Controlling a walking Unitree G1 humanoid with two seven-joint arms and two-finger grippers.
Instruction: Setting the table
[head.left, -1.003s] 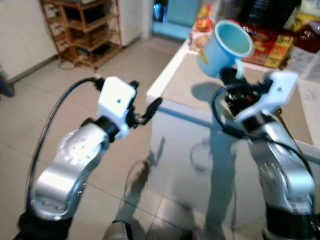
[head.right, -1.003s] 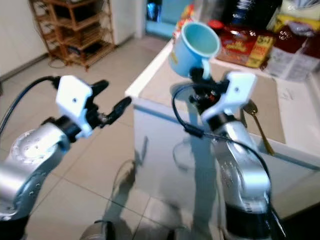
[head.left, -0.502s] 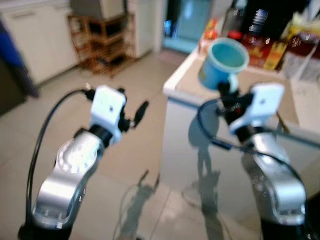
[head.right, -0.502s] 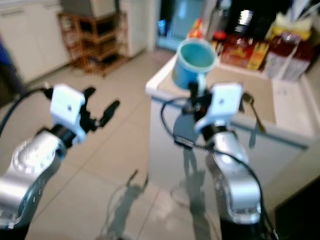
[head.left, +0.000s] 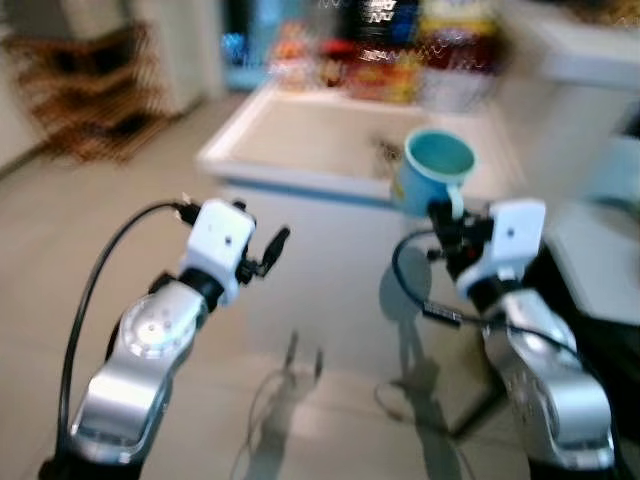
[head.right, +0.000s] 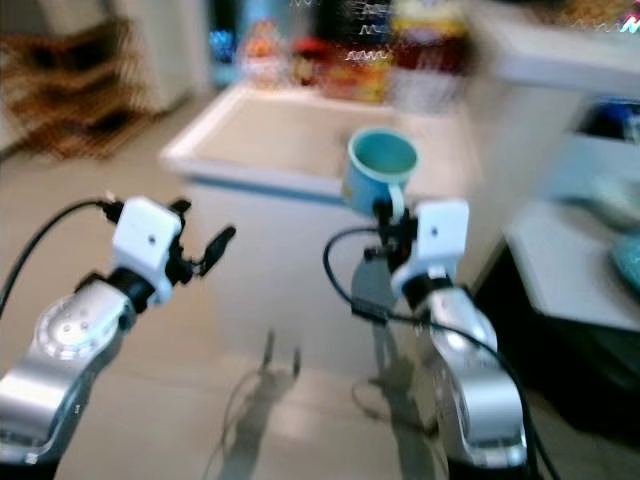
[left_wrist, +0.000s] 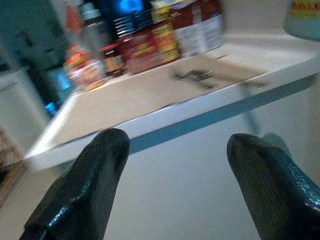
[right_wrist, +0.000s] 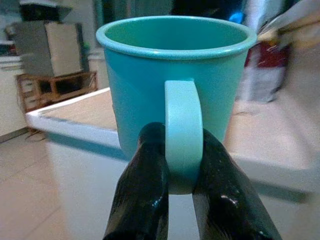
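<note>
The right gripper (right_wrist: 172, 187) pinched only the mug (right_wrist: 175, 75) handle — a jolt near the table (head.left: 300, 150) risked rotation; left gripper (left_wrist: 175, 165) spread, empty.

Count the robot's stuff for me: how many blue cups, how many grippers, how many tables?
Blue cup: 1
Grippers: 2, the left gripper and the right gripper
White table: 1
Total: 4
</note>
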